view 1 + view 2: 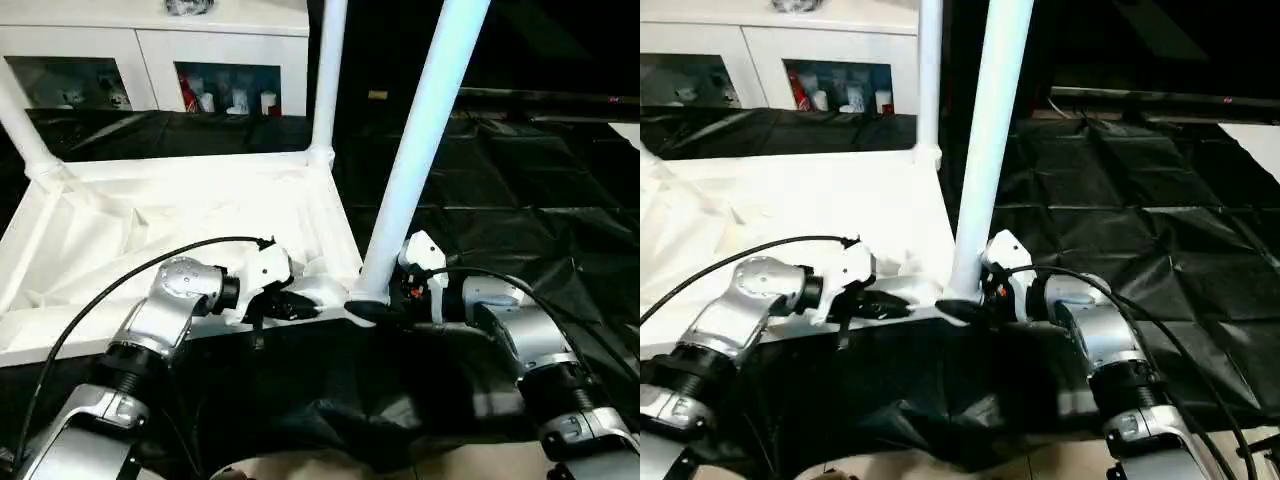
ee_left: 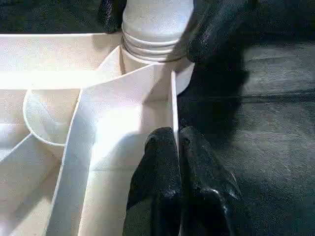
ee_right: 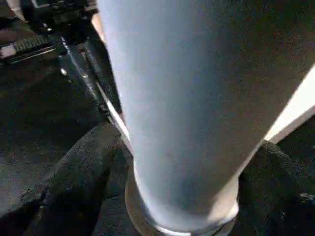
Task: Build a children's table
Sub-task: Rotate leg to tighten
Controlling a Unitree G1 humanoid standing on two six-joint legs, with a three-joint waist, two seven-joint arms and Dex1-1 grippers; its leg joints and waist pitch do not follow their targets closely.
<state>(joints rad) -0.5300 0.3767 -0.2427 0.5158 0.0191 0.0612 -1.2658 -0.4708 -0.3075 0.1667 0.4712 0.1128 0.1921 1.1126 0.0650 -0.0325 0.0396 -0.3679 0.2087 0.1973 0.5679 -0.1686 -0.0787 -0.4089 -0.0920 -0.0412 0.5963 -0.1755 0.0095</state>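
The white table top (image 1: 150, 230) lies upside down, ribbed underside up, on a black sheet. Tube legs stand in its far left socket (image 1: 22, 135) and far right socket (image 1: 326, 80). A third leg (image 1: 425, 140) rises tilted from the near right corner socket (image 2: 152, 54). My right gripper (image 1: 376, 309) is shut on that leg's base, one finger (image 3: 74, 172) on each side of the tube (image 3: 182, 108). My left gripper (image 1: 285, 305) is shut on the top's thin near rim wall (image 2: 173, 98), just left of that corner, its fingers (image 2: 157, 172) pinching the wall.
A white glass-door cabinet (image 1: 200, 60) stands behind the table top. The black sheet (image 1: 520, 190) spreads out to the right. A dark bar (image 1: 545, 98) runs along the back right. Black cables (image 1: 120, 280) loop over both forearms.
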